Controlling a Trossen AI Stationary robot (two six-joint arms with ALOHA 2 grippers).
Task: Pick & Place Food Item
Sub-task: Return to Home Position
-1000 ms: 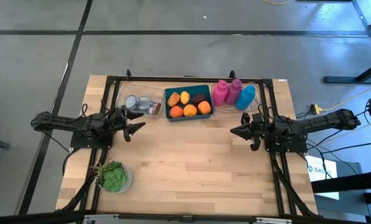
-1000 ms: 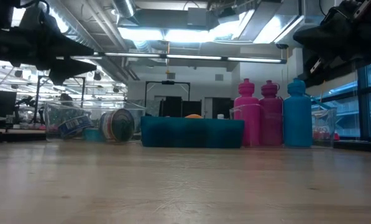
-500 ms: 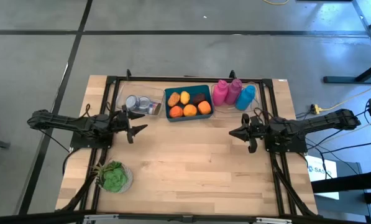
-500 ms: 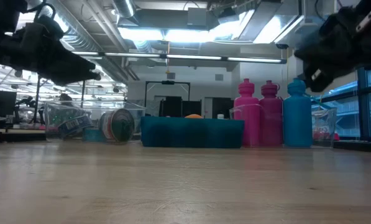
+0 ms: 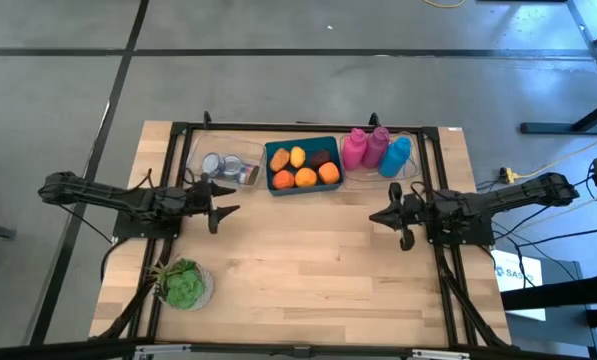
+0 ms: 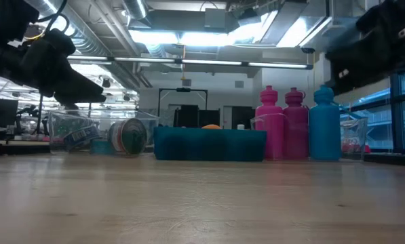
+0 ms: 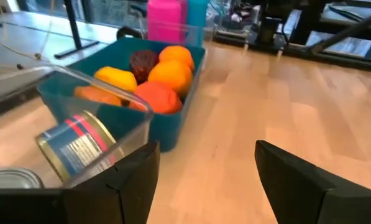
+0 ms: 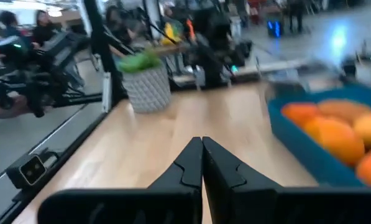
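Observation:
A teal bin (image 5: 303,166) of food sits at the table's far edge: round orange pieces (image 7: 171,73), a yellow piece (image 7: 117,79) and a dark brown piece (image 7: 143,61) lie inside it. My left gripper (image 5: 225,215) (image 7: 207,149) hovers open over bare wood, left of the bin and nearer than it, pointing right. My right gripper (image 5: 373,217) (image 8: 202,142) is shut and empty. It hovers right of the bin and nearer than it, pointing left. The low view shows the bin (image 6: 209,144) and both grippers' fingertips.
A clear tub with cans (image 5: 224,166) stands left of the bin. Two pink bottles (image 5: 364,148) and a blue bottle (image 5: 396,156) stand to its right. A potted plant (image 5: 183,284) sits at the near left. Bare wood (image 5: 308,260) spreads between the arms and toward the near edge.
My left gripper has dropped lower in the low view. My right gripper has shifted a little toward the near edge. The bin and the food have stayed still.

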